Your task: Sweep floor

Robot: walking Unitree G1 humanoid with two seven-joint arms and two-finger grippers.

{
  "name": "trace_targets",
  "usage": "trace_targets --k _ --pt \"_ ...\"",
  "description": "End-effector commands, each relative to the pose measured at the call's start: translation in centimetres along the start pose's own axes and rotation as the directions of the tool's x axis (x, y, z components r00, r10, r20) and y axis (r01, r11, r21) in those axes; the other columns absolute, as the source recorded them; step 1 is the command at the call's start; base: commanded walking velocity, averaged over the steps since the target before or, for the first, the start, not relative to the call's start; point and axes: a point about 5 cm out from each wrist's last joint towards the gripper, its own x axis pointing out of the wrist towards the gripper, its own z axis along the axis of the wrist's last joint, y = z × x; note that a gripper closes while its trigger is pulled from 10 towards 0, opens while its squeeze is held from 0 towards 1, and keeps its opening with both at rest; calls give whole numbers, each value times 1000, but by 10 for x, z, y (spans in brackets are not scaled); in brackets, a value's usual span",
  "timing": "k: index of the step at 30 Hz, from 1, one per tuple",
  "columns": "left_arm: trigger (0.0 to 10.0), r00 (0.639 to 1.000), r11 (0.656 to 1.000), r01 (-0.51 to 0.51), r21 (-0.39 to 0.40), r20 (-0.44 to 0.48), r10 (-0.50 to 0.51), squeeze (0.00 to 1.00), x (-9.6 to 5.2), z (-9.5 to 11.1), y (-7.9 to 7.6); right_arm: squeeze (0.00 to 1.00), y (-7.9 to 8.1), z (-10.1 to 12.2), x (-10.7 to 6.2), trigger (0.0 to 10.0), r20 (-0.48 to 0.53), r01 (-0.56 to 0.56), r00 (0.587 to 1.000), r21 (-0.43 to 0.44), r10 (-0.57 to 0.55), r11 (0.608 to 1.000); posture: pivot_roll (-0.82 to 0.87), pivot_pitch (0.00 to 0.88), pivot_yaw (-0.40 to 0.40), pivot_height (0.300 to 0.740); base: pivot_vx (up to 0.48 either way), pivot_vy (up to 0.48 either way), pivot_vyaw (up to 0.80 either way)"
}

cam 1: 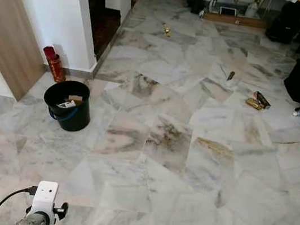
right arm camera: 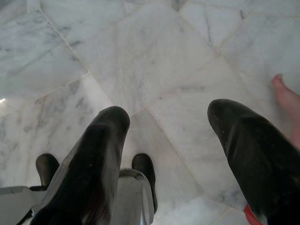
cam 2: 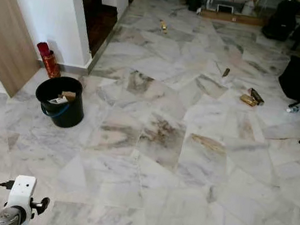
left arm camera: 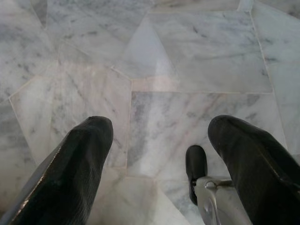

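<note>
standing on the marble floor [cam 1: 186, 170] near the black bucket [cam 1: 68, 105], we judge the sweeping barely begun: scraps already sit in the bucket, but wrappers [cam 1: 257, 101], a small dark piece [cam 1: 230, 75] and a farther bit [cam 1: 166, 29] lie well beyond it. no broom seen. left claw [left arm camera: 154, 154] fingers spread wide, holding nothing, over bare tile. right claw [right arm camera: 168, 140] likewise wide apart and empty.

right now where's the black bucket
The black bucket stands on the marble floor on the robot's left in the eye views, just in front of the red can by the white wall.
</note>
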Motion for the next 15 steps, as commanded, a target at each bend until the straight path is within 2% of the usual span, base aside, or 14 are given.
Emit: trace_targets --k 1,7,15 --pt "10000 1000 1000 -8 -3 -15 8 0 -1 -3 4 0 3 -1 -1 10000 11 2 1000 16 -2 1000 17 56 47 740 356 0 0" --pt "10000 1000 1000 4 -3 -8 -4 0 0 0 -1 0 4 0 0 10000 15 -13 1000 3 13 1000 0 90 48 740 359 0 0" --pt "10000 1000 1000 4 -1 0 -4 0 1 3 0 0 6 -1 -1 10000 17 -35 999 -22 36 999 -1 123 42 740 360 0 0"
